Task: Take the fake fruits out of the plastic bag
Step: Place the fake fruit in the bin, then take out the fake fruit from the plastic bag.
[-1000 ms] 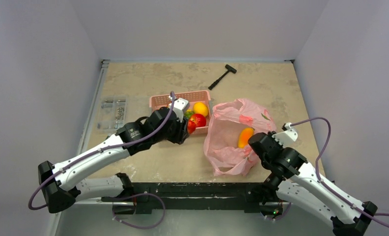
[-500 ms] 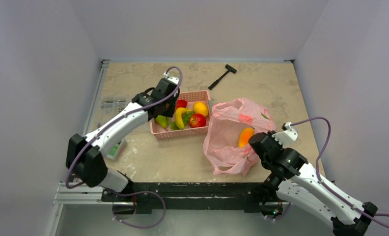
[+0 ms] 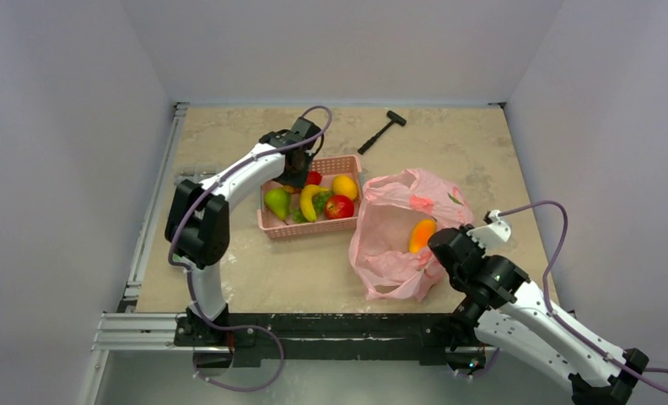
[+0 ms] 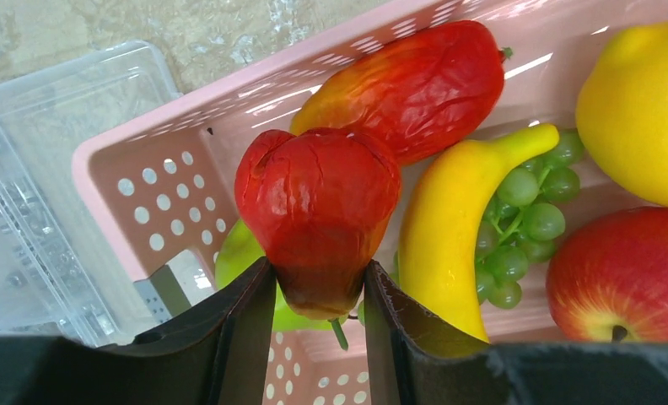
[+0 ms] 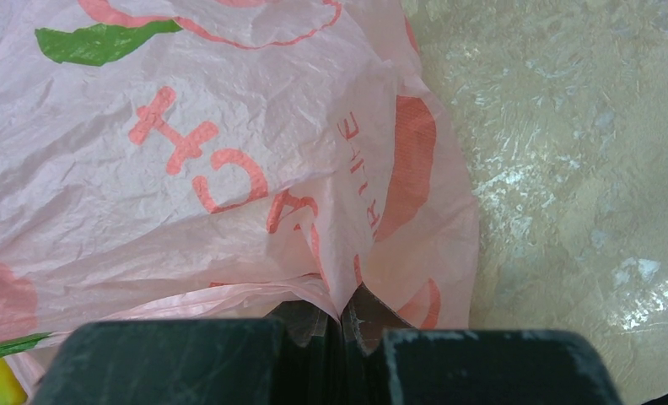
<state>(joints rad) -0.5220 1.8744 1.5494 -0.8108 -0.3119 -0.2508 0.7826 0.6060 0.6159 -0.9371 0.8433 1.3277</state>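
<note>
My left gripper (image 4: 318, 278) is shut on a wrinkled red fruit (image 4: 317, 202) and holds it above the far left part of the pink slotted basket (image 4: 145, 194). In the basket lie a yellow banana (image 4: 453, 228), a red apple (image 4: 626, 270), a yellow lemon (image 4: 638, 110), another red fruit (image 4: 415, 89), green grapes (image 4: 525, 219) and a green pear (image 4: 238, 253). My right gripper (image 5: 341, 316) is shut on a fold of the pink plastic bag (image 5: 187, 169). The bag (image 3: 398, 228) lies open right of the basket with an orange-yellow oval fruit (image 3: 421, 234) inside.
A black hammer (image 3: 382, 132) lies at the back of the table. A clear plastic box (image 4: 44, 169) sits left of the basket. The left arm (image 3: 229, 181) reaches over the table's left side to the basket (image 3: 307, 228).
My left gripper has swung from the basket's front, near the apple, to its far left side, with the red fruit in it. The right gripper and the bag have not moved.
</note>
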